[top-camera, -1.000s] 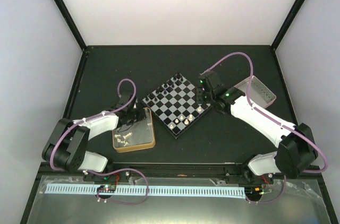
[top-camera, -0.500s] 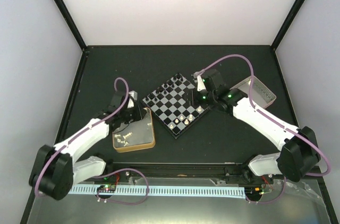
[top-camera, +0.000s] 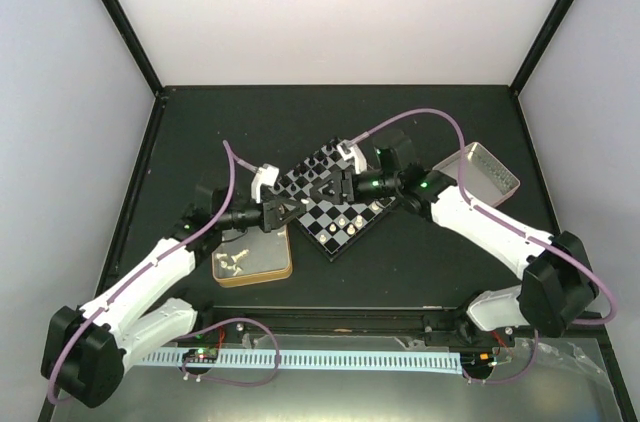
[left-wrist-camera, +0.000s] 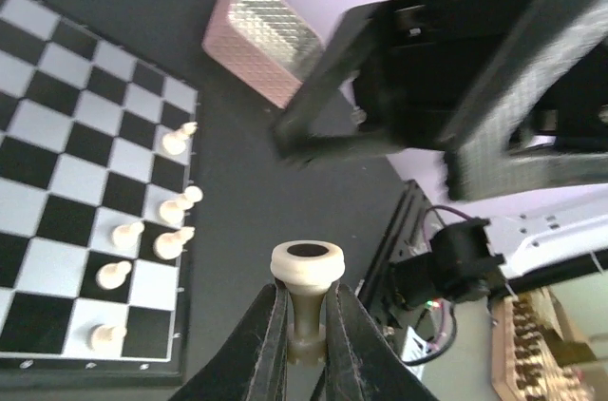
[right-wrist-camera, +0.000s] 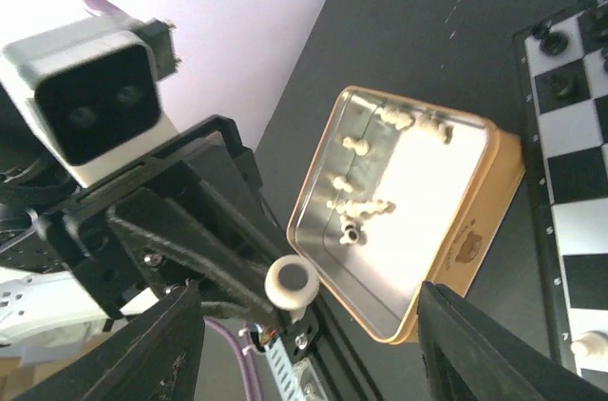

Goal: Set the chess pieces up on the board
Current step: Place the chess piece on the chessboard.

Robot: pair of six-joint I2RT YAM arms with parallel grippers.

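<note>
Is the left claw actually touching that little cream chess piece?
Touching. In the left wrist view the left gripper pinches the cream chess piece by its stem.

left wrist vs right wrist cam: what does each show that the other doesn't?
Left wrist only: the pinkish tray, and six white pieces standing on the board (right wrist catches one). Right wrist only: the gold-rimmed tin with loose pieces inside, and black pieces on the board. Both: the board, and the cream piece clamped in the left gripper.

Board (left-wrist-camera: pixel 57 178) was chequered black and white; pieces (left-wrist-camera: pixel 171 242) were cream or black. Tin (right-wrist-camera: pixel 475 220) was gold-rimmed, tray (left-wrist-camera: pixel 261 35) pinkish, diamond-patterned.
</note>
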